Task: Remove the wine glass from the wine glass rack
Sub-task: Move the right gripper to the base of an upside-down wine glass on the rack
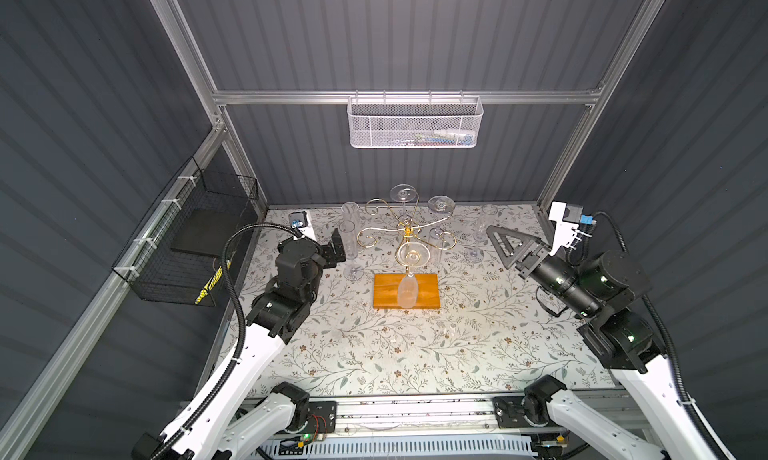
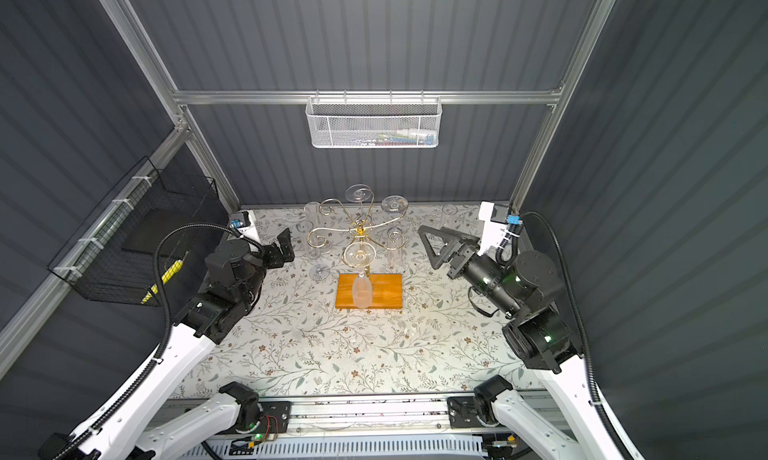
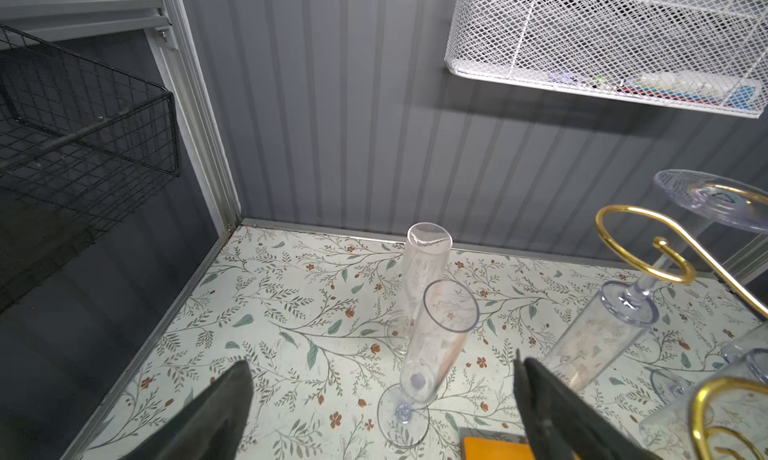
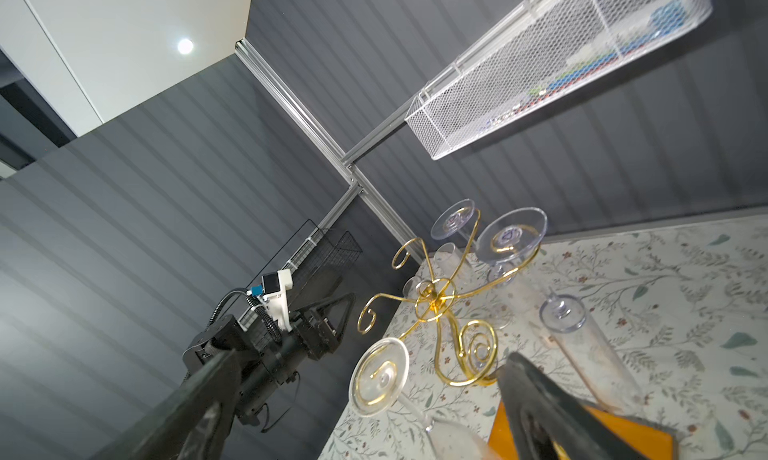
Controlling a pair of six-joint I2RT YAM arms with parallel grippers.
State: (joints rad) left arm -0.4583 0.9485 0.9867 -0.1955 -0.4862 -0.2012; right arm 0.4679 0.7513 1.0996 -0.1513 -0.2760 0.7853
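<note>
The wine glass rack [image 1: 408,230] [image 2: 360,229] stands mid-table, a gold pole with scroll arms on an orange wooden base [image 1: 428,291]. A clear wine glass [image 1: 407,291] hangs upside down from its front arm, foot [image 4: 379,375] resting in the scroll. Two more hang at the back [image 1: 403,194] [image 1: 441,204]. My left gripper [image 1: 337,246] [image 3: 382,366] is open, left of the rack beside standing flutes. My right gripper [image 1: 509,246] [image 4: 368,360] is open on the rack's right, apart from it and holding nothing.
Clear flutes [image 3: 440,333] [image 1: 349,225] stand on the table left of the rack, others [image 1: 478,246] to its right. A white mesh basket [image 1: 415,123] hangs on the back wall. A black wire basket [image 1: 195,237] hangs on the left wall.
</note>
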